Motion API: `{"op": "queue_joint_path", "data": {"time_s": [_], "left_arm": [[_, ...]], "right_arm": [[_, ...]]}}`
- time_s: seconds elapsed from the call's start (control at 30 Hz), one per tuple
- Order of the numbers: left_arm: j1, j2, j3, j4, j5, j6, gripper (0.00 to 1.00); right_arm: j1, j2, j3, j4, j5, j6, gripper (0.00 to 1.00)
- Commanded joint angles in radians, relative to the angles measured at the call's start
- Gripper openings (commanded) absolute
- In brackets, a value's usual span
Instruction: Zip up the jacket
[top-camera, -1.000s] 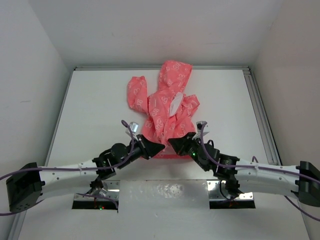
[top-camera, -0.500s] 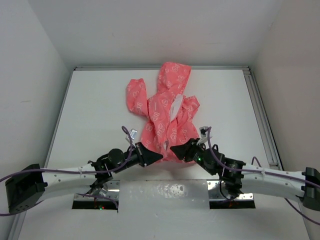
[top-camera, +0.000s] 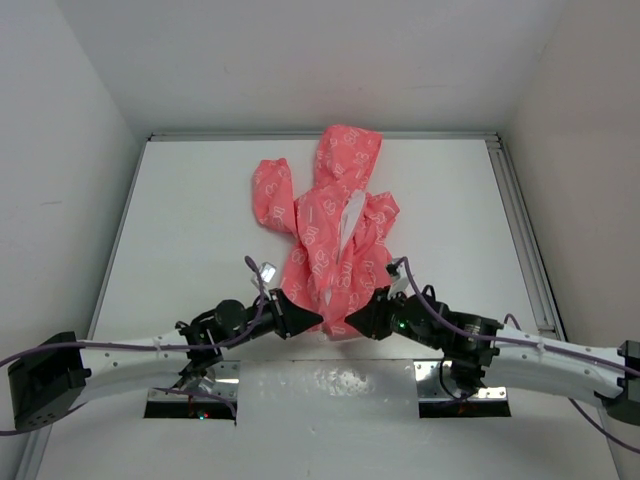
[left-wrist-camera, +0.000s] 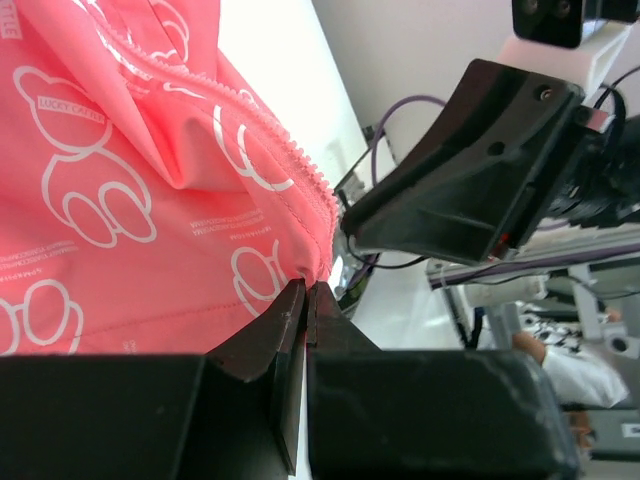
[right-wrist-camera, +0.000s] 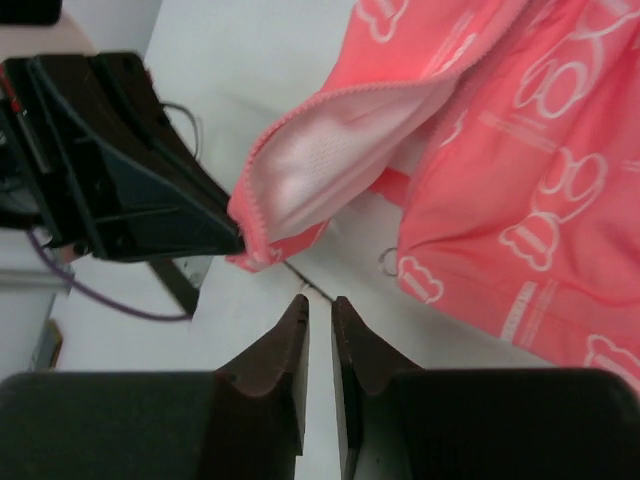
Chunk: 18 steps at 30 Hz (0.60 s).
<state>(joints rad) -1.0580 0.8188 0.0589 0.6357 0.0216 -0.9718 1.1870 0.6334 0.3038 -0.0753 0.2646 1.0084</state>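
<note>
Though the overhead view took in the whole scene, it gave little away about the grip. From above, the jacket (top-camera: 335, 215) lay crumpled on the table (top-camera: 190, 220), hood toward the far edge, its front parted enough to show a sliver of white. The left gripper (top-camera: 318, 320) and the right gripper (top-camera: 349, 324) met nose to nose at the near hem. Whether either held cloth could not be told from there.

Seen from the left wrist, the left gripper (left-wrist-camera: 306, 296) had its jaws pressed together on the bottom corner of the jacket (left-wrist-camera: 130, 190), just where a row of zip teeth (left-wrist-camera: 262, 140) ran down to the hem. The right gripper (left-wrist-camera: 470, 190) loomed just beyond, its jaws hidden at that angle.

Seen from the right wrist, the right gripper (right-wrist-camera: 319, 318) hovered over bare table with its jaws a narrow slit apart and nothing between them. The left gripper (right-wrist-camera: 130, 170) sat at the corner of a front flap that curled over to bare the white lining (right-wrist-camera: 320, 160). A small metal ring (right-wrist-camera: 388, 262), possibly the pull, lay near the hem, and only this view showed it.

By my judgement, zipping had not begun. The two halves lay unjoined, with one corner pinned, and the slider had yet to be caught, mated and drawn up.
</note>
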Motion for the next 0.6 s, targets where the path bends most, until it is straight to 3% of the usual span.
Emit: {"op": "queue_joint_path", "data": {"time_s": [0.0,0.1,0.17,0.3,0.57], "left_arm": [[0.010,0.008,-0.001,0.022,0.052,0.097,0.00],[0.010,0.023,0.033,-0.013,0.093,0.159,0.00],[0.010,0.017,0.041,-0.033,0.100,0.197,0.00],[0.010,0.010,0.068,-0.086,0.115,0.261,0.00],[0.010,0.003,0.093,-0.082,0.166,0.340,0.00]], "right_arm": [[0.002,0.044,0.049,0.086,-0.143,-0.069,0.18],[0.002,0.103,0.072,0.147,-0.127,-0.056,0.50],[0.000,0.143,0.109,0.125,-0.085,-0.050,0.63],[0.002,0.224,0.133,0.163,-0.087,-0.047,0.65],[0.002,0.334,0.175,0.157,-0.087,-0.005,0.56]]}}
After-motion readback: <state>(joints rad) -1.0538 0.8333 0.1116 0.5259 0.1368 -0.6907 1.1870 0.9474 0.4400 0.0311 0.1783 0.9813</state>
